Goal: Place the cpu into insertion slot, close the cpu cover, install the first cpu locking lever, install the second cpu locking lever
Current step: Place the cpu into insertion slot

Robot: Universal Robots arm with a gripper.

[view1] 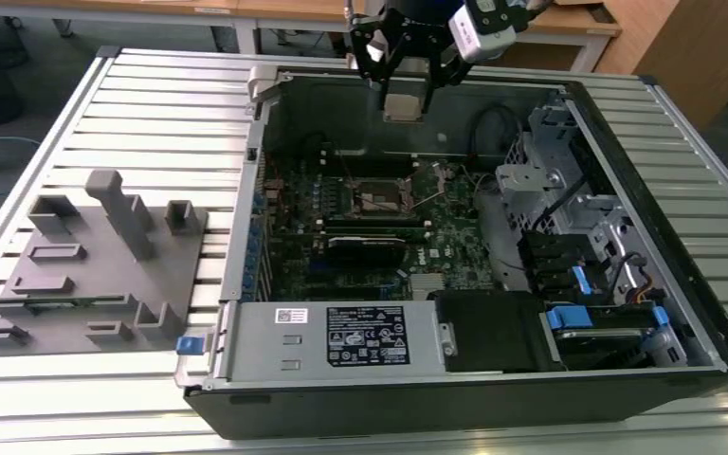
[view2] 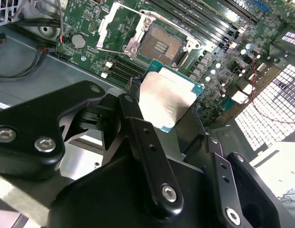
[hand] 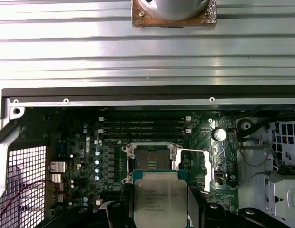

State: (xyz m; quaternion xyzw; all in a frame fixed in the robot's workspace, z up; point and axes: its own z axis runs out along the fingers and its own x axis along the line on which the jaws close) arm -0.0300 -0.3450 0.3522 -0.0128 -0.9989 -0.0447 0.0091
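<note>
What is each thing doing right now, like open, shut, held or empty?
gripper: shut on the cpu, raised over the computer case.
cpu: held in the air, not yet in the cpu socket.
cpu socket: empty and uncovered.
cpu cover: flipped open.
computer case: lying flat with its side open.

slatted aluminium table [view1: 149, 104], open computer case [view1: 465, 408] lying on it, grey fixture tray [view1: 99, 275] beside, exterior view's left
</note>
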